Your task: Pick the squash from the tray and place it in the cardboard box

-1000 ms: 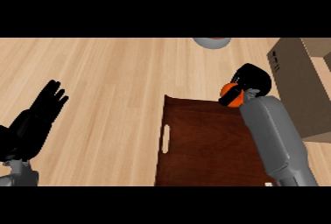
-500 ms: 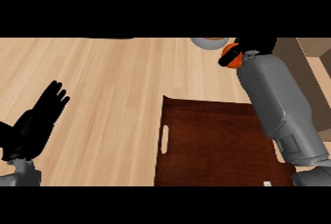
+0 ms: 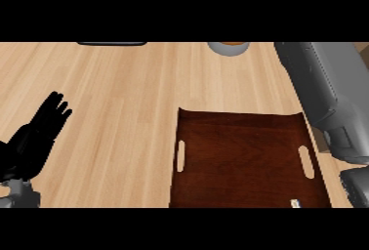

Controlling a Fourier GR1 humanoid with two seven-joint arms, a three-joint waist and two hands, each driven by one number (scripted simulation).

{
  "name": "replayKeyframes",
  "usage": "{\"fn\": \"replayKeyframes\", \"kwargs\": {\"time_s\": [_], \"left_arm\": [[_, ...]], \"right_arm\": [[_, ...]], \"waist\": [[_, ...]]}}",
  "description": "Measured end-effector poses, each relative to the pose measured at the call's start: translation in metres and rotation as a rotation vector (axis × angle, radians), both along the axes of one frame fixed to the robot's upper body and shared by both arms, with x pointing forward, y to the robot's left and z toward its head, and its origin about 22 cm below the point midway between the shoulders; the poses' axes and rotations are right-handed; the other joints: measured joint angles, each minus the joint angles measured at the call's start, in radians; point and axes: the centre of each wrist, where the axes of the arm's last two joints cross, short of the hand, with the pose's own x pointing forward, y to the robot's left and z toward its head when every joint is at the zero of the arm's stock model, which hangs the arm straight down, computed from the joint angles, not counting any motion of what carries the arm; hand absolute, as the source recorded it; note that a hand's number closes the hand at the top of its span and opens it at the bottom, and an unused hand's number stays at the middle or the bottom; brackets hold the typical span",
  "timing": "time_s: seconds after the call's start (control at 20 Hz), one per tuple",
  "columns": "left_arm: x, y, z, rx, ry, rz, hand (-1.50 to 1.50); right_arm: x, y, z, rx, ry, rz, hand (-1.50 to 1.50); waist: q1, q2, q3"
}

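The dark brown wooden tray (image 3: pixel 245 161) with two slot handles lies on the counter at centre right, and a small whitish object shows near its bottom edge. The squash appears nowhere in the head view. My right forearm (image 3: pixel 324 88) stretches along the right side and leaves the picture at the top, so its hand is hidden. A tan sliver of the cardboard box (image 3: pixel 361 46) peeks out at the top right corner behind that forearm. My left hand (image 3: pixel 36 139) rests open at the lower left, fingers straight, away from the tray.
A grey bowl (image 3: pixel 229 48) with something orange-brown inside sits at the top edge, just left of my right forearm. A thin dark object (image 3: pixel 112 43) lies along the top edge at the left. Light wooden counter (image 3: pixel 122 97) spreads left of the tray.
My right arm has reached farther away and to the right. Its hand, curled round the orange squash, has passed out of the picture at the top. The left hand has stayed put.
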Motion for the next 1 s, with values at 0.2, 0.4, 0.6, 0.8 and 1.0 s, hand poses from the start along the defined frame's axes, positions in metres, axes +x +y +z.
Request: {"fn": "replayKeyframes", "kwargs": {"time_s": [0.2,0.4,0.6,0.8,1.0], "left_arm": [[0.0,0.003,0.006,0.005,-0.004,0.007,0.0],[-0.001,0.007,0.004,0.005,0.003,0.006,0.0],[-0.004,0.004,0.003,0.003,0.005,0.015,0.0],[-0.01,0.001,0.001,-0.003,0.003,0.011,0.0],[-0.006,-0.004,0.0,-0.006,-0.004,0.002,0.0]], "right_arm": [[0.003,-0.019,0.009,-0.024,-0.037,-0.077,1.5],[0.003,-0.051,0.015,-0.024,-0.046,-0.133,1.5],[0.003,-0.077,0.012,-0.04,-0.013,-0.159,1.5],[0.0,-0.109,0.0,-0.04,-0.024,-0.163,1.5],[-0.002,-0.138,-0.019,-0.042,-0.027,-0.152,1.5]], "waist": [[-0.005,-0.001,0.0],[-0.01,-0.001,0.0],[-0.011,-0.001,0.0],[-0.008,0.0,0.001],[-0.004,0.003,0.001]]}}
